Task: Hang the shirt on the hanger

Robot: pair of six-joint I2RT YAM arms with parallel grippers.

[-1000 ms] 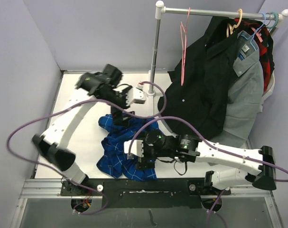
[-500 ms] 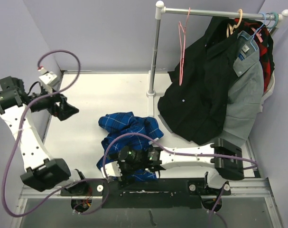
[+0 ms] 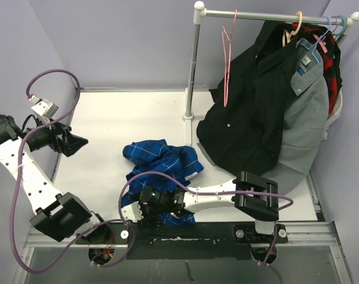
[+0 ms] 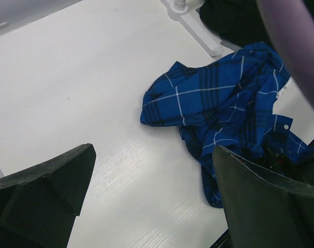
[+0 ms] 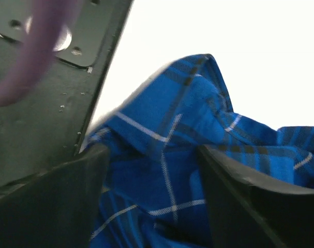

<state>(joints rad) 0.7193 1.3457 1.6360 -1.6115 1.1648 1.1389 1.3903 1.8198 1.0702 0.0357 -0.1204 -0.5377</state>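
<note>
I have the shirt (image 3: 160, 161) lying in a crumpled heap on the counter (image 3: 114, 118), about midway between the left and right edges and closer to the near edge than the far one. Its near hem reaches the black mounting plate (image 5: 40, 108) that runs along the near edge.

My right arm lies low along the near edge, reaching toward the left. The right gripper (image 3: 145, 212) sits at the near-left end of the heap. In the right wrist view its two fingers (image 5: 53, 206) stand apart, with a fold of blue plaid (image 5: 198, 129) bunched between them. I cannot tell whether the pads press on the cloth.

My left arm is folded back over the left edge of the counter. The left gripper (image 3: 78, 142) hangs above that edge and points across toward the shirt. In the left wrist view the fingers (image 4: 43, 191) are spread wide with nothing between them, bare counter lies under them, and the shirt (image 4: 224, 108) is well apart, toward the upper right of that view.

The hanger (image 3: 227, 59) hangs by its hook from the clothes rail (image 3: 256, 16) above the far right part of the counter, just beside the upright pole (image 3: 193, 65). A black garment (image 3: 250, 112) and a grey shirt (image 3: 303, 118) hang further right on the same rail. The hanger is bare and well apart from the blue shirt.
</note>
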